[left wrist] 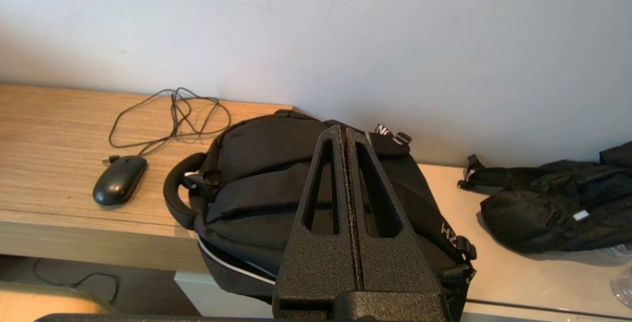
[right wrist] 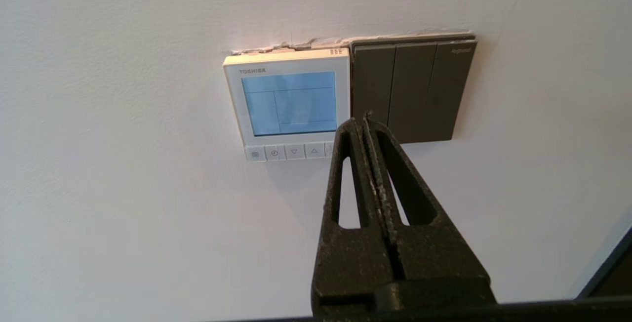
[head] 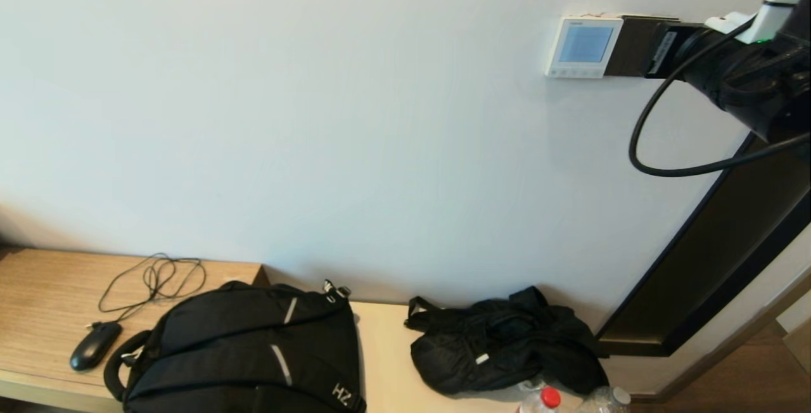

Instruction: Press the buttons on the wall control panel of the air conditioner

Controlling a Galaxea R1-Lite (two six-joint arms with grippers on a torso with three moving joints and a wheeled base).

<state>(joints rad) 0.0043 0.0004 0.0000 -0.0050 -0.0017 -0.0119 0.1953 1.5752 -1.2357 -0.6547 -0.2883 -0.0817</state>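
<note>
Black fingers pressed together, our right gripper (right wrist: 366,118) holds nothing; its tip sits at the panel's (right wrist: 288,100) lower corner, beside the buttons (right wrist: 285,152) (contact unclear). We keep our left gripper (left wrist: 344,134), also closed, over the backpack (left wrist: 256,183).

the right gripper (right wrist: 365,119) covers the last of the buttons (right wrist: 285,152) on the control panel (right wrist: 288,100); four show, a fifth only as a sliver. button symbols are too small to read in the head view. screen contents are illegible. the right arm hides part of the dark switch plate (head: 637,45). two bottles (head: 570,400) and the backpack (head: 241,356) are cut by the head view's bottom edge.
</note>
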